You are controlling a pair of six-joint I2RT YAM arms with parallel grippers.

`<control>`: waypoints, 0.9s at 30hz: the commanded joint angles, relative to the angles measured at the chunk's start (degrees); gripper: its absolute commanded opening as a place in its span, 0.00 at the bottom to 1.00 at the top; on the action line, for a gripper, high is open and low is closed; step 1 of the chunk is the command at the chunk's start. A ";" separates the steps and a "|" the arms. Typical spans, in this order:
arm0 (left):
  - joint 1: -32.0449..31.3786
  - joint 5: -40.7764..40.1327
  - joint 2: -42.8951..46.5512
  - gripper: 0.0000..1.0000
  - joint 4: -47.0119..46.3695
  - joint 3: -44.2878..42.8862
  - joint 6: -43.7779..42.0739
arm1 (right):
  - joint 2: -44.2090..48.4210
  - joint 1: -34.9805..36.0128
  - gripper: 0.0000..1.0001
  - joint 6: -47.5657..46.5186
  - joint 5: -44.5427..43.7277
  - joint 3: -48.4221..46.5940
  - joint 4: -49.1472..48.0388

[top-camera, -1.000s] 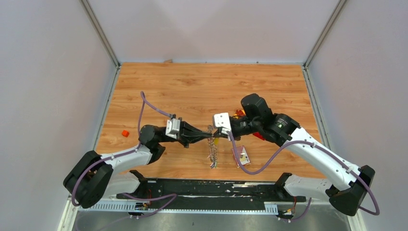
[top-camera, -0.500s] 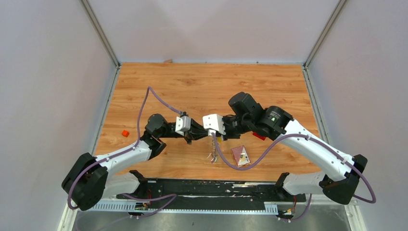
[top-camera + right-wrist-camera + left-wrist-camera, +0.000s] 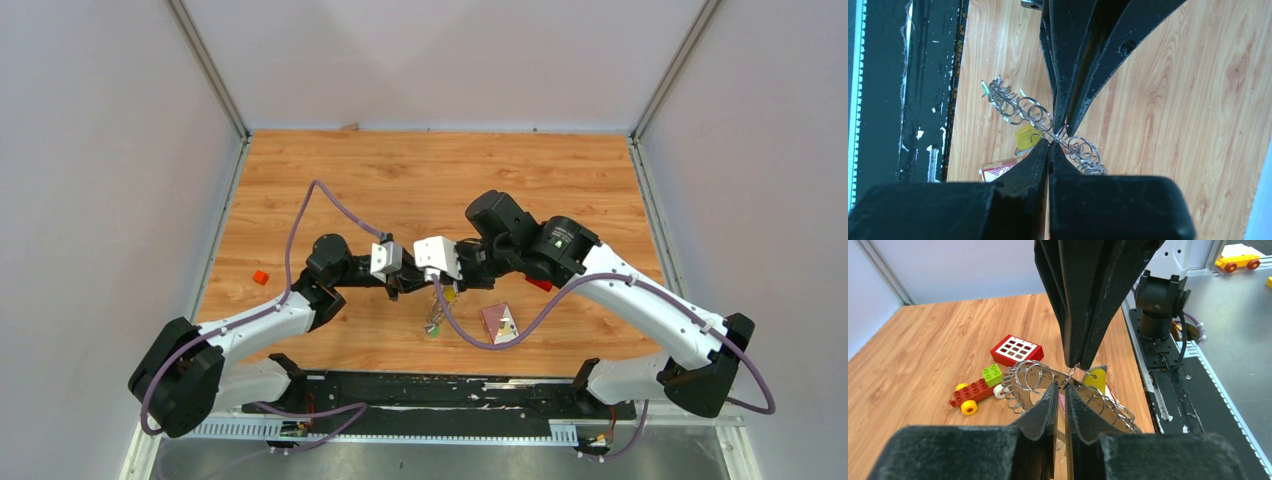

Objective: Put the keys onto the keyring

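Fingers (image 3: 1040,412) of the left gripper (image 3: 1061,390): closed. The wire of the keyring (image 3: 1030,376) is pinched between their tips. Fingers (image 3: 1035,160) of the right gripper (image 3: 1049,145): pressed together, clamped on the keyring's wire, tip to tip with the left pair. Keyring: a coil of silver rings and grey keys, strung out between and below the two grippers, above the table (image 3: 400,180) near its front middle. Key with yellow tag (image 3: 1096,380): hangs on the wire just beside the right fingertips. Red block with white buttons (image 3: 1016,349): flat on the table beyond the keyring. Toy car, yellow, red and green (image 3: 975,390): beside the block. Small orange piece (image 3: 260,276): at the left edge, well apart.
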State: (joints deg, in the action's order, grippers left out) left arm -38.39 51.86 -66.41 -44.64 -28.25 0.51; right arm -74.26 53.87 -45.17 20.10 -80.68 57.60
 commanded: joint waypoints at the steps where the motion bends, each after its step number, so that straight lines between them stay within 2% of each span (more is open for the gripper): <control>1: 0.33 -1.10 0.10 0.15 -0.31 -1.69 -1.56 | -0.16 0.82 0.00 1.30 3.04 -2.13 -2.51; 5: 0.32 -0.16 0.39 0.12 -1.65 -1.38 -0.79 | -0.57 0.80 0.00 1.49 2.95 -1.29 -3.08; 8: 0.33 0.92 0.46 0.00 -2.93 -0.95 -0.73 | -1.02 0.79 0.00 1.81 2.95 -1.20 -3.20; 20: 0.27 6.20 0.84 0.00 -7.66 1.08 2.74 | -0.66 0.74 0.00 1.77 0.67 -0.90 -3.81; 27: 0.07 6.40 -0.02 0.00 -11.06 2.19 6.68 | -0.81 0.71 0.00 1.31 -1.07 -1.20 -3.87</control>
State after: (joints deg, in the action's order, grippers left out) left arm -37.85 55.88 -66.50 -48.80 -26.26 3.44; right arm -75.02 54.37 -43.64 21.06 -80.68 57.23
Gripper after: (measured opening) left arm 0.006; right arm 0.014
